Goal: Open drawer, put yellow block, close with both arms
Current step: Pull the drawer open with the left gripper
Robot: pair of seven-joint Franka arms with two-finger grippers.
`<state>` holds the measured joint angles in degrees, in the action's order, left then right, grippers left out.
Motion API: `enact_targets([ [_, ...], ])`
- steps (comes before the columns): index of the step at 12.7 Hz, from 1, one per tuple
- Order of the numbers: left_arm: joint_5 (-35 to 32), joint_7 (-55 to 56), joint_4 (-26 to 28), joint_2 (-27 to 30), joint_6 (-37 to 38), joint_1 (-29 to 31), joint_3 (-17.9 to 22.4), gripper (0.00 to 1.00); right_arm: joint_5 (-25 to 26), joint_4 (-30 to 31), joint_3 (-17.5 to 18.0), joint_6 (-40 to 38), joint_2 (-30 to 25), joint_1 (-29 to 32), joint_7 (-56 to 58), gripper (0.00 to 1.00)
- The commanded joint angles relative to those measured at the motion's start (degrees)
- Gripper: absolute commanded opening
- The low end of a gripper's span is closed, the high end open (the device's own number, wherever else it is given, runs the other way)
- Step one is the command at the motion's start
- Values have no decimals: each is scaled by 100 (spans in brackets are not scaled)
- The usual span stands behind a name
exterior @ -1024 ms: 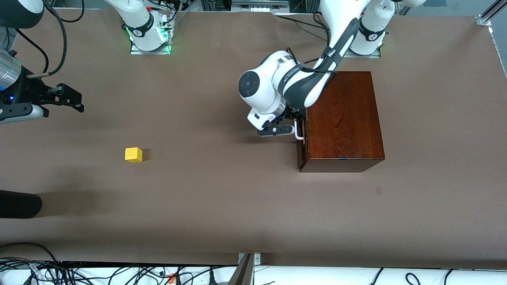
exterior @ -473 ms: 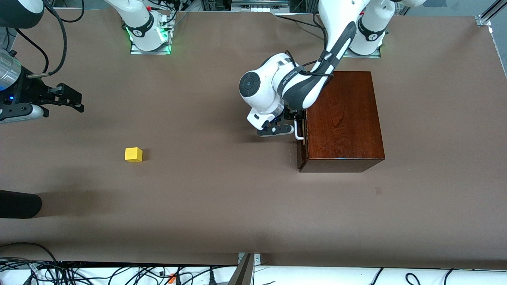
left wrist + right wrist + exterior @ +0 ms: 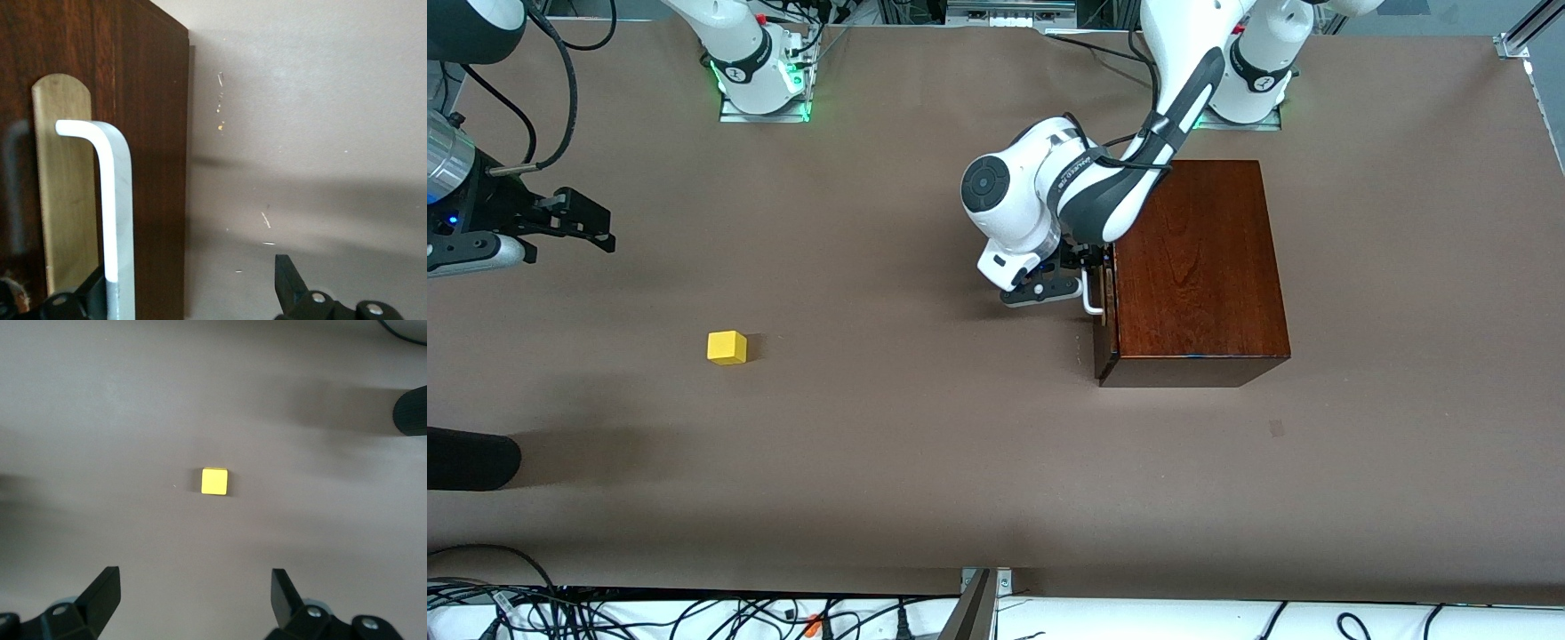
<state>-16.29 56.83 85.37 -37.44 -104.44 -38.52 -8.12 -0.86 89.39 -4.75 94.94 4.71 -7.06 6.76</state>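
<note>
Pincer of the left arm [image 3: 1074,286] is standing at the drawer's front, its fingers spread apart and straddling the white bar handle [image 3: 115,213], not yet clamped on it; one finger [image 3: 288,283] is showing free over the surface, the other lying against the bar. The drawer [image 3: 1104,307] is sitting all but shut in the reddish-brown box [image 3: 1196,271] at the left arm's end of the surface [image 3: 925,444], its dark front facing the right arm's end. The handle's long axis is running parallel to that front, so the pull will probably have to go straight away from the box, toward the right arm's end. Right pincer [image 3: 583,218], jaws apart, is hanging over the surface near the yellow block [image 3: 727,347], which is resting well apart from the box; this arm is waiting. Hidden: the handle's upper part, under the left wrist, and the drawer's interior.
</note>
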Motion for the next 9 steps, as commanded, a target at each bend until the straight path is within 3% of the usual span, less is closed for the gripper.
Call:
enact_targets([
  [1,151,153,-64,26,-85,-112,-14,100,-37,-132,18,-46,56,38,-16,100],
  [9,679,487,-73,-18,-884,-279,-6,100,-29,-132,18,-46,56,55,19,100],
])
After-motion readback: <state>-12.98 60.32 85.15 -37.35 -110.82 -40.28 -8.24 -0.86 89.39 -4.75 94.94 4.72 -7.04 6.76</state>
